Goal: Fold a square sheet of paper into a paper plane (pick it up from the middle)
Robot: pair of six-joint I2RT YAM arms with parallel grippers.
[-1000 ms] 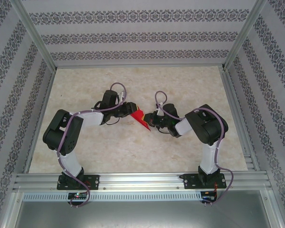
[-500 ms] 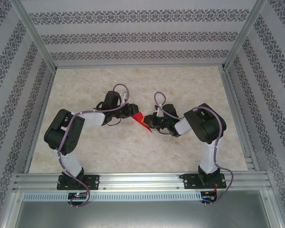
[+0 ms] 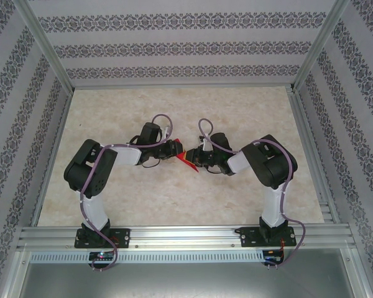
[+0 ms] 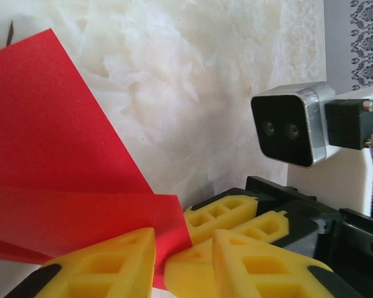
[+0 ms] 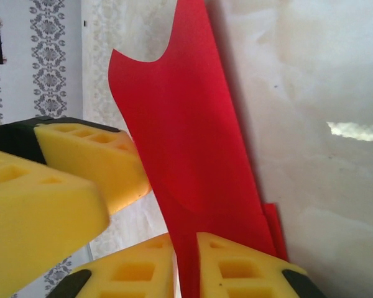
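Grey-patterned walls and an aluminium frame are enclosing a pale, marble-look worktop. The left arm and the right arm are reaching inward from the near edge. They are meeting nose to nose around the middle of the worktop, with the sheet of red paper lying between their tips.

In the left wrist view the right arm's wrist camera, a dark box with a silver rim, is looking back across the meeting point.

The left fingers are standing partly open, with a clear gap showing between the two yellow tips. One corner of the paper is poking into that gap, and the tips of the right fingers are crowding in just beside it. I cannot tell whether the left fingers are touching the paper.

The right fingers are sitting close together, one on each side of the paper, which is running up between them and filling the slim gap. I cannot tell whether they are pinching it or only flanking it.

The paper is showing folded layers, one flap lying over another, and its far edge is curling in the right wrist view. Whether it is resting on the worktop or hanging just above it is not clear.
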